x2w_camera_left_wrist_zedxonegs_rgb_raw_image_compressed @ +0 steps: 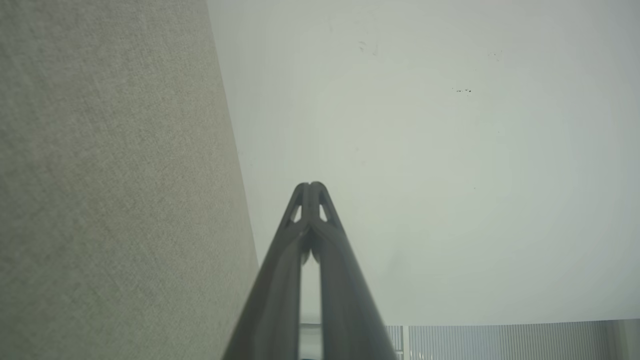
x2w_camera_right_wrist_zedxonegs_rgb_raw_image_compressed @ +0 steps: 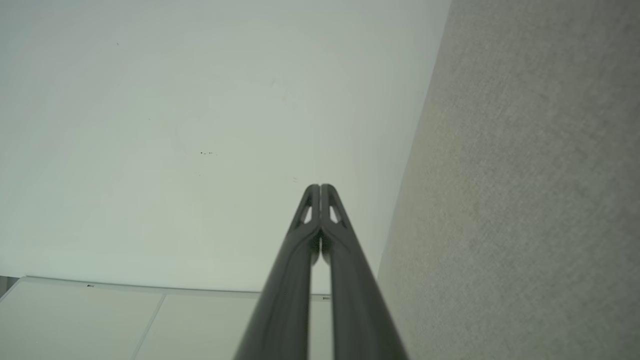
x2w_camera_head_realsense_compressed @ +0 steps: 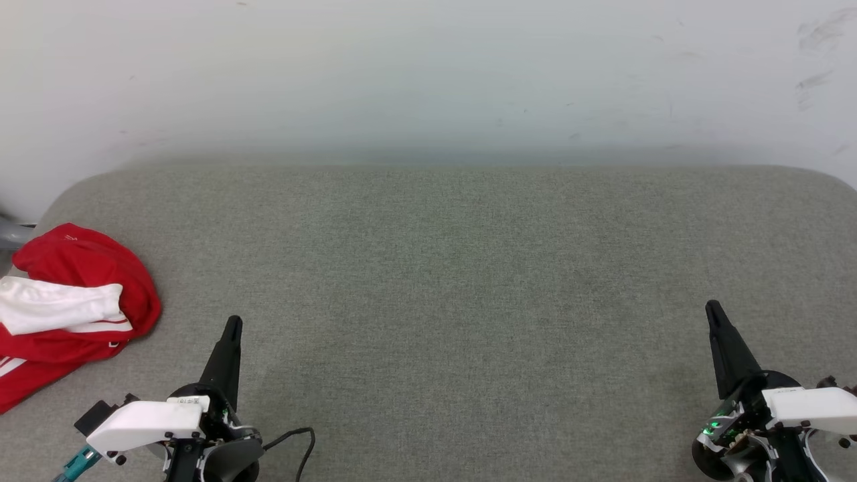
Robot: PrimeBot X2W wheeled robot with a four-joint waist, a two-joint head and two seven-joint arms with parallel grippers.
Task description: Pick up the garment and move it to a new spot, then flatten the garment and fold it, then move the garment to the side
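**Jersey heaped at the left edge of the surface; left arm nearer, both grippers clenched empty.**

Head view: the garment (x2w_camera_head_realsense_compressed: 73, 258) lay crumpled on the left edge of the grey fabric surface (x2w_camera_head_realsense_compressed: 469, 268). Its long axis ran roughly along that edge, and the frame cut part of it off. The left gripper (x2w_camera_head_realsense_compressed: 232, 326) hung over the surface's near left, fingers pressed together and pointing at the far edge, with the garment just off to its left. The right gripper (x2w_camera_head_realsense_compressed: 714, 309), likewise closed, hung over the surface's near right, well apart from the garment. Left wrist view: the left gripper (x2w_camera_left_wrist_zedxonegs_rgb_raw_image_compressed: 311, 187) had its tips meeting on nothing. Right wrist view: the right gripper (x2w_camera_right_wrist_zedxonegs_rgb_raw_image_compressed: 320, 189) was the same. The pickup likely fell to the left arm, turning leftward.
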